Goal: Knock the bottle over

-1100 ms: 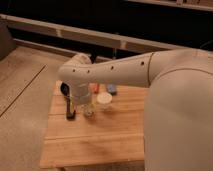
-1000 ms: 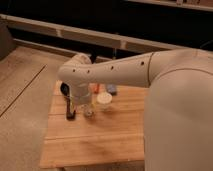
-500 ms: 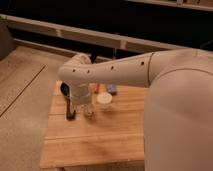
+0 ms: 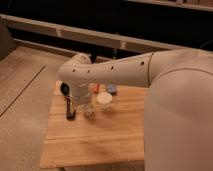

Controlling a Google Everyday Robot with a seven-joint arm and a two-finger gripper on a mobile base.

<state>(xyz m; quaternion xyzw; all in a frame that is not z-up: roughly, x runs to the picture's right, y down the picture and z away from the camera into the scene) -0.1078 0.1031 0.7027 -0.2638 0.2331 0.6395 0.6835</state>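
My gripper (image 4: 78, 96) hangs just left of the bottle (image 4: 89, 106), which stands upright on the worktop (image 4: 100, 142) between the black remote (image 4: 70, 111) and the white cup (image 4: 104, 99). The gripper is part open. I'd sweep sideways against the bottle's upper part, steering clear of the cup.

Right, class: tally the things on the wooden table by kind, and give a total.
Clear bottle: 1
White cup: 1
Black bar: 1
Small blue item: 1
Small orange item: 1
Black pan or spoon: 1
Total: 6 that can be made out
The end effector hangs over the left part of the table, beside the bottle.
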